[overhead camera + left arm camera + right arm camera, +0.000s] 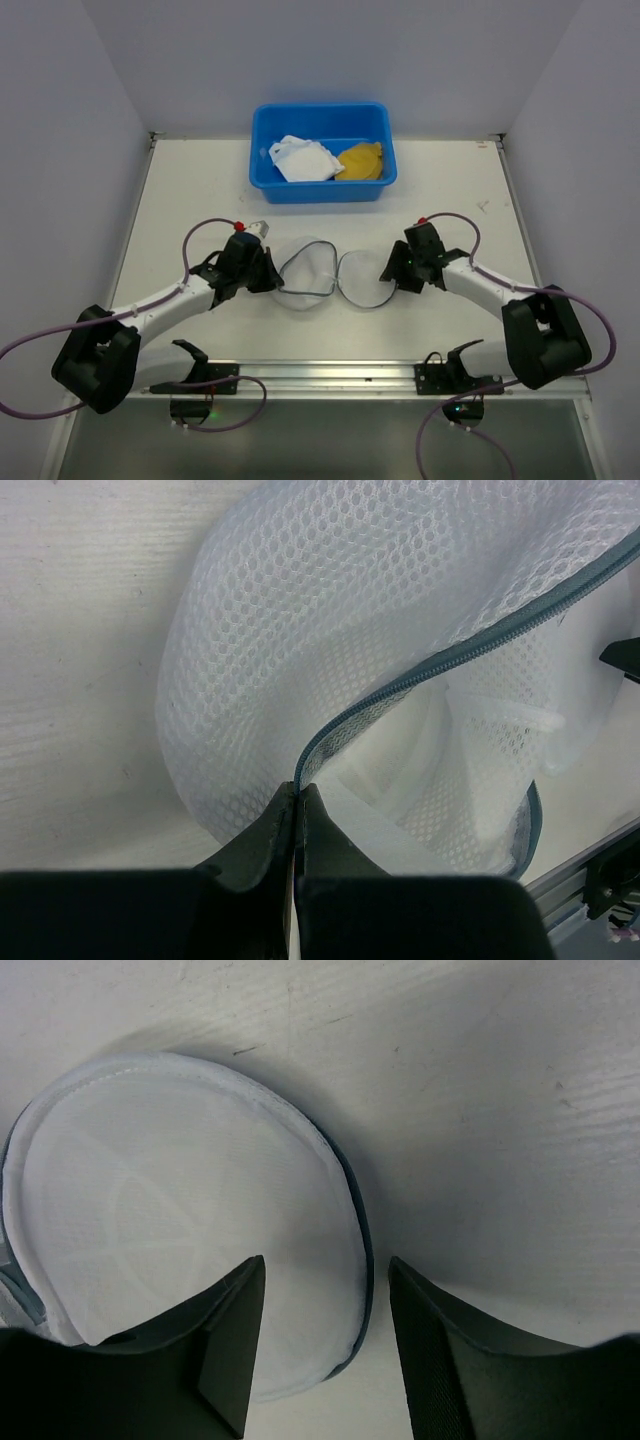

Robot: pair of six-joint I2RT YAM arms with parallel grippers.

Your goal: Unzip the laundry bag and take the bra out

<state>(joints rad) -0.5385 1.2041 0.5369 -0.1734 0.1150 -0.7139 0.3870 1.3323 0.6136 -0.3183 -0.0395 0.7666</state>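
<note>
The laundry bag (330,272) lies mid-table between my grippers, spread as two round white mesh halves with a dark zip rim. My left gripper (272,280) is shut on the zip edge of the left half. In the left wrist view the fingertips (297,790) pinch the grey zip tape (420,675), and the bag (330,590) gapes open with white fabric (480,720) inside. My right gripper (388,272) is open at the right half. In the right wrist view its jaws (325,1290) straddle the dark rim of the domed half (180,1220). No bra is clearly seen.
A blue plastic tub (322,188) stands at the back centre of the table, holding a white cloth (303,158) and a yellow item (362,161). A metal rail (330,375) runs along the near edge. Grey walls close in both sides.
</note>
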